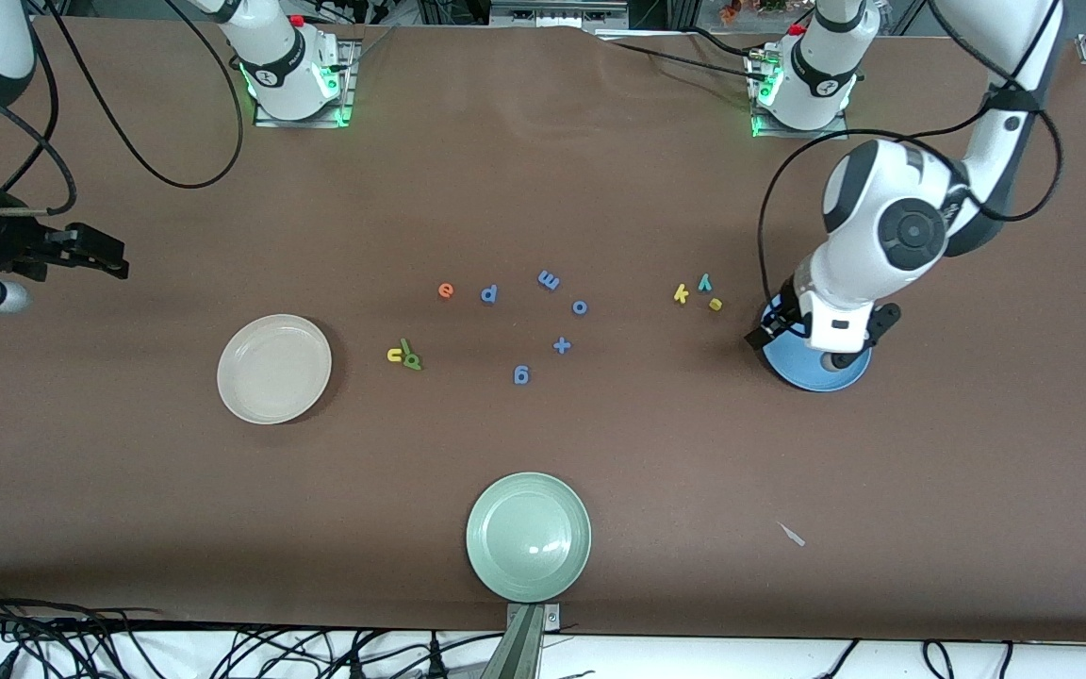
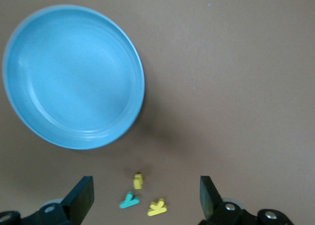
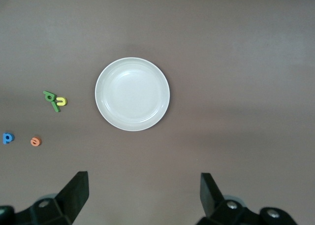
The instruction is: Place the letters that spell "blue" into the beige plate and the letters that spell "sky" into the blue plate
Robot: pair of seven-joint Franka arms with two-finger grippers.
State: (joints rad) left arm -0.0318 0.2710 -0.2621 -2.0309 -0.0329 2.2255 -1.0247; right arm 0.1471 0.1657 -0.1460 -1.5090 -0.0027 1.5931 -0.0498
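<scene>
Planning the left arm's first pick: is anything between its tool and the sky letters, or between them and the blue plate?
Nothing visible. The left tool hangs open over the blue plate; the s, y and k lie together on bare table beside the plate.

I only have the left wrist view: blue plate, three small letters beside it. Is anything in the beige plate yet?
Observer: No. The round cream-beige plate is empty, toward the right arm's end of the table.
Operator: Where are the letters for it?
Observer: The orange foam e lies beside a blue foam p. The yellow foam u touches the green foam pieces, nearer the front camera and closer to that plate.
Operator: And the right arm?
Observer: The right end effector waits open above its own end of the table.
</scene>
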